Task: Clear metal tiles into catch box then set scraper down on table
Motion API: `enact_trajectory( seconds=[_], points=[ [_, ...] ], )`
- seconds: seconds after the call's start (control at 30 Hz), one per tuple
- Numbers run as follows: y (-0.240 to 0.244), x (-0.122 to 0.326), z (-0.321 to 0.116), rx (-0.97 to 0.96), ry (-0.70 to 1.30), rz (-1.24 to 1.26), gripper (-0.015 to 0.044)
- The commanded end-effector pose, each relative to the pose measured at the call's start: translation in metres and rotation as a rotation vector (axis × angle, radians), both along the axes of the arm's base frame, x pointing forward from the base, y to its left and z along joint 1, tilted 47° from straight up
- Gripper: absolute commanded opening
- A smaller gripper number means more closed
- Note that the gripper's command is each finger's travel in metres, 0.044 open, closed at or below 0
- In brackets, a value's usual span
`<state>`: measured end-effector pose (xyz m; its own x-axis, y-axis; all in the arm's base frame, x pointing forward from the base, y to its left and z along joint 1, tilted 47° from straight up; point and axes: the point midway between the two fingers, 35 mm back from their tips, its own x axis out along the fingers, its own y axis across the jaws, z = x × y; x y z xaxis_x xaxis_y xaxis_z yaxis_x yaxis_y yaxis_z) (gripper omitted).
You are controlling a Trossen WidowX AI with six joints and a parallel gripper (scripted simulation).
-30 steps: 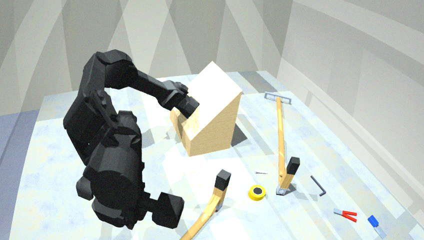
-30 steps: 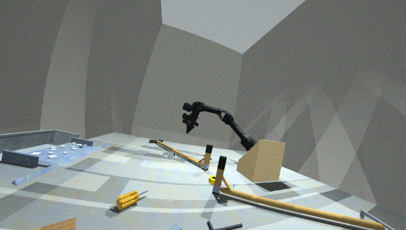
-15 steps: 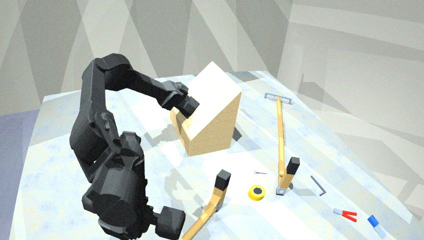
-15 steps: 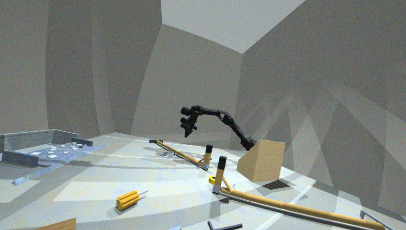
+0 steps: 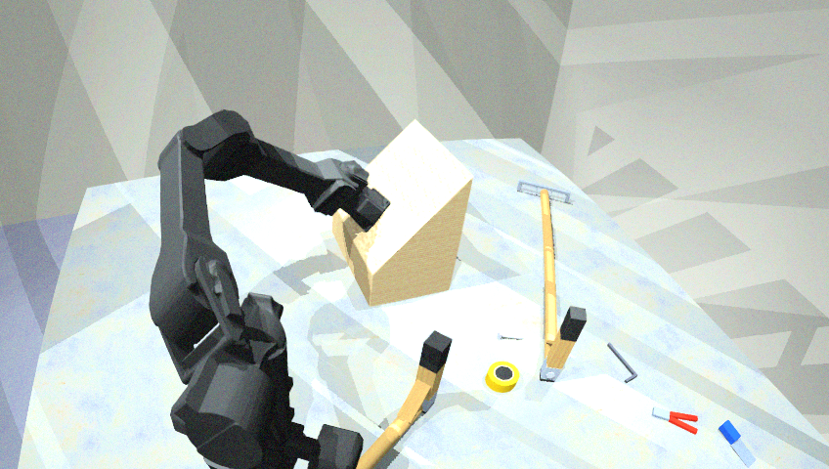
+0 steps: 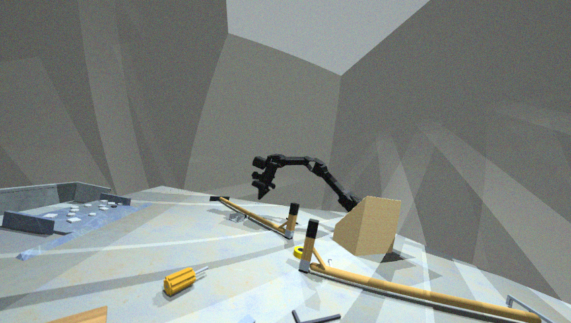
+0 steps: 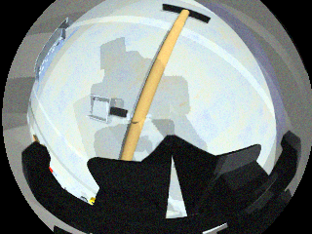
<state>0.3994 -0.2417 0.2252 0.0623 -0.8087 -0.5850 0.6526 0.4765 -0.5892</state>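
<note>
The long scraper (image 5: pixel 383 446) (image 6: pixel 256 217) (image 7: pixel 156 80) lies on the table, with a wooden handle, a flat black blade at its far end and an upright black-tipped grip at its near end. My gripper (image 6: pixel 260 196) (image 7: pixel 172 141) is shut and empty, above the table near the scraper's handle, not touching it; in the top view its fingertips cannot be made out. Several pale metal tiles (image 6: pixel 73 220) lie on the bluish steel bench plate (image 6: pixel 89 226) at the left of the exterior view. The grey-walled catch box (image 6: pixel 85 193) is behind them; its inside is mostly hidden.
A second long wooden tool (image 5: pixel 549 261) (image 6: pixel 400 289) has an open wire-frame head. A wooden wedge block (image 5: pixel 415 249) (image 6: pixel 380 226) stands by the arm. A yellow tape roll (image 5: pixel 494 381), a bolt (image 5: pixel 510 336), a hex key (image 5: pixel 622 362), red pliers (image 5: pixel 683 416) and a screwdriver (image 6: pixel 180 281) lie around.
</note>
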Motion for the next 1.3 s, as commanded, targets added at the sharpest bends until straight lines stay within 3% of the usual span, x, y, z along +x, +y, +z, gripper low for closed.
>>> enact_trajectory(
  seconds=[0.0,1.27],
  points=[
    [-0.008,-0.002,-0.008,0.003,0.005,0.001,0.0],
    [-0.061,-0.017,-0.058,-0.012,0.006,0.004,0.0]
  ],
)
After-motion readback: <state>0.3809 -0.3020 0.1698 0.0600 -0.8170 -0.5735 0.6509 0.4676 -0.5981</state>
